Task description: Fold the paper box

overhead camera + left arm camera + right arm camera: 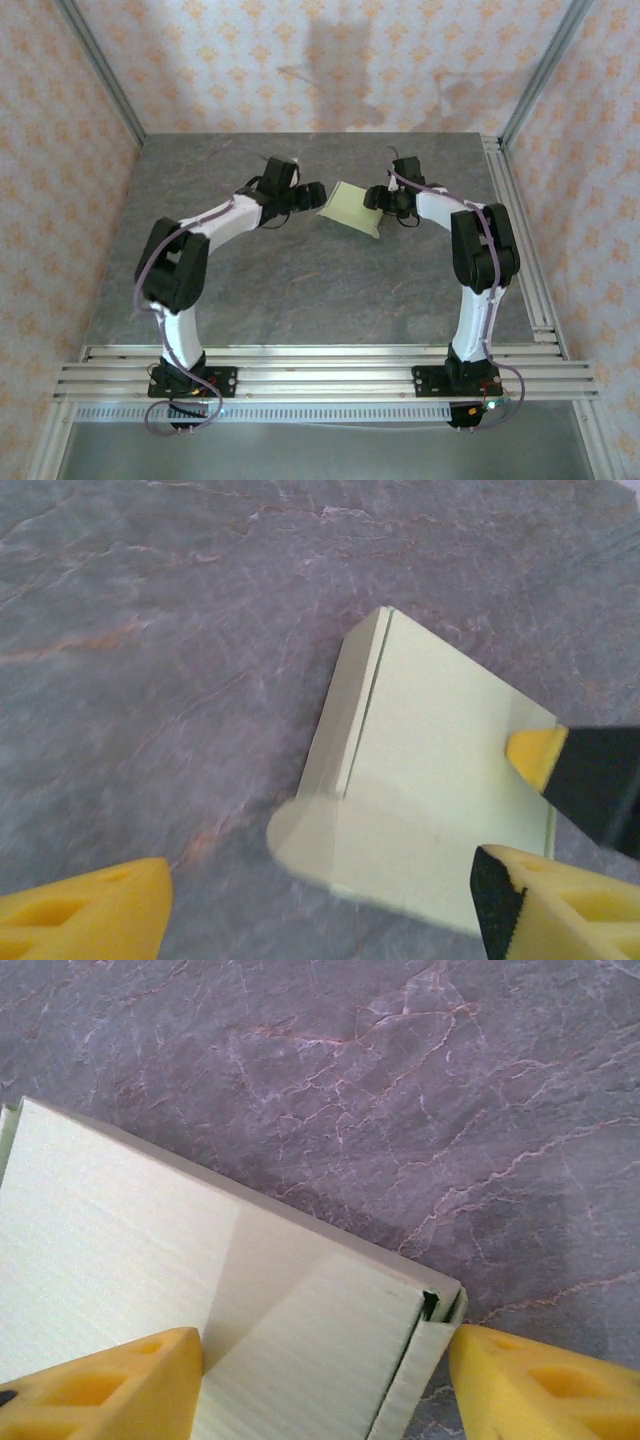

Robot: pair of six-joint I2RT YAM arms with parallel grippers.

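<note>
Where the overhead camera looks down, the paper box (350, 208), a small flat packet of pale yellow-green card, lies on the grey veined stone-look worktop (300, 290) towards its far middle, between the two arms. The left hand (312, 195) sits just beside the box's left edge and the right hand (380, 202) just beside its right edge. At this size both hands are dark blurs, and the gap between their fingers is hard to make out.

From the left wrist, the box lies flat, with a narrow side flap along its left edge and a blurred rounded tab at its near corner. The left hand's yellow fingers (90, 910) stand wide apart at the bottom, cut off by the frame. One is clear of the card; the other overlaps the box's near right corner, and I cannot tell whether it touches. This hand grips nothing. A yellow fingertip on a black mount, the right hand's, rests at the box's right edge, the rest of it cut off.

From the right wrist, the box's corner occupies the lower left, with a dark slit under a tucked flap at its end. The right hand's fingers (550, 1380) are spread wide with that corner between them, one over the top face and the other just beside the end flap. Contact cannot be told, and nothing is pinched.
</note>
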